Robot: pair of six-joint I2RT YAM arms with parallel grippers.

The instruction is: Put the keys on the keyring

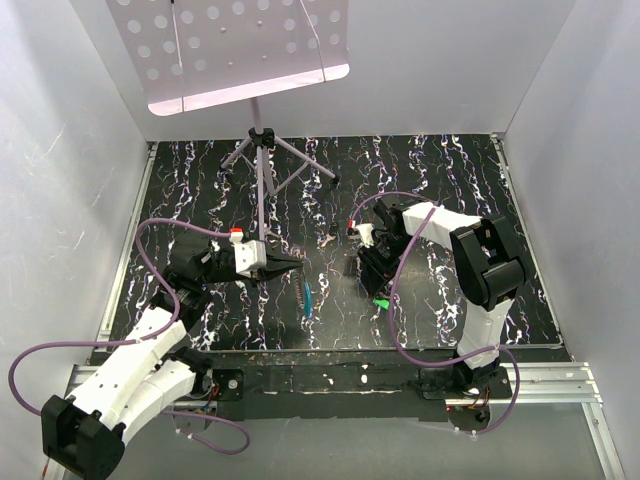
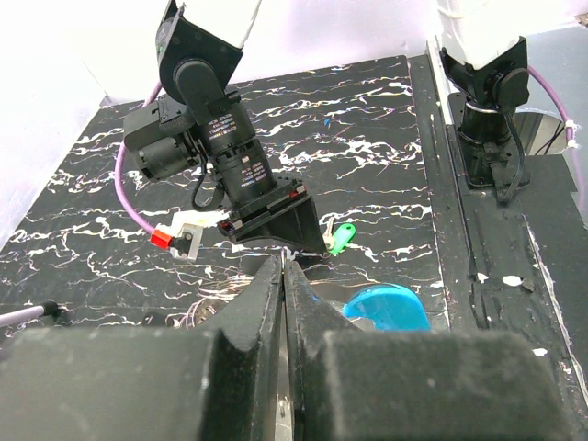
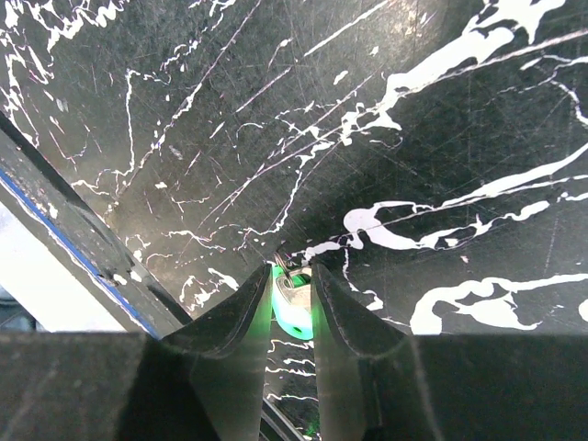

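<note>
The key [image 3: 294, 303], tiny with a bright green head, sits pinched between my right gripper's fingers; the right gripper [image 3: 292, 274] is part open around it just above the black marbled mat. In the top view the right gripper [image 1: 379, 292] points toward the near edge with the green key [image 1: 381, 302] at its tip. The key also shows in the left wrist view [image 2: 342, 237]. The keyring [image 1: 303, 290], a thin loop with a light-blue tag [image 2: 386, 308], hangs at the tip of my left gripper [image 1: 290, 268]. The left gripper [image 2: 283, 268] is shut, with a thin silvery strip between its jaws.
A purple tripod stand [image 1: 262, 150] with a perforated desk [image 1: 240, 50] stands at the back middle. A small dark object [image 1: 328, 237] lies on the mat between the arms. White walls enclose the mat on three sides. A metal rail [image 1: 400, 375] runs along the near edge.
</note>
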